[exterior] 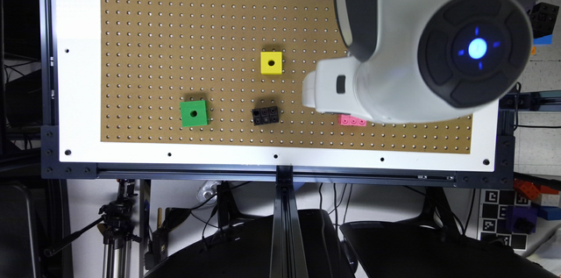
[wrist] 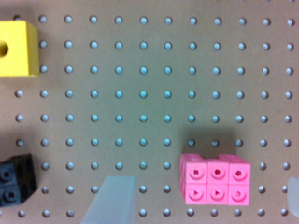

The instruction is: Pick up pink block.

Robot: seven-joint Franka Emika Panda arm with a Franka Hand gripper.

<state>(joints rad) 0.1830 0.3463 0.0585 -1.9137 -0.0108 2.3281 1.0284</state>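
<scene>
pink block [wrist: 215,180]: lies flat on the pegboard surface [wrist: 154,93], studs up, untouched. in the exterior view it peeks out [exterior: 351,120] from under my wrist housing, toward that view's right of the black brick [exterior: 265,115].

pincer [wrist: 201,205]: my fingers are spread apart and hold nothing. one pale fingertip [wrist: 111,199] shows blurred beside the block, and a sliver of the other sits at the picture's edge on the far side of it. the block lies between the two, closer to that sliver than to the first.

other blocks: yellow cube [exterior: 271,62] and green cube [exterior: 193,113] stand well apart from the pink one; the black brick is nearer but still clear of my fingers.

done so far: i judge the approach is mostly made, since i hang over the right block with it framed between my fingers.

left to do: centre a little better, go down, close on the block's sides, then lift. nothing is gripped or raised yet.

risk: off-centre closing could nudge the block sideways.
</scene>
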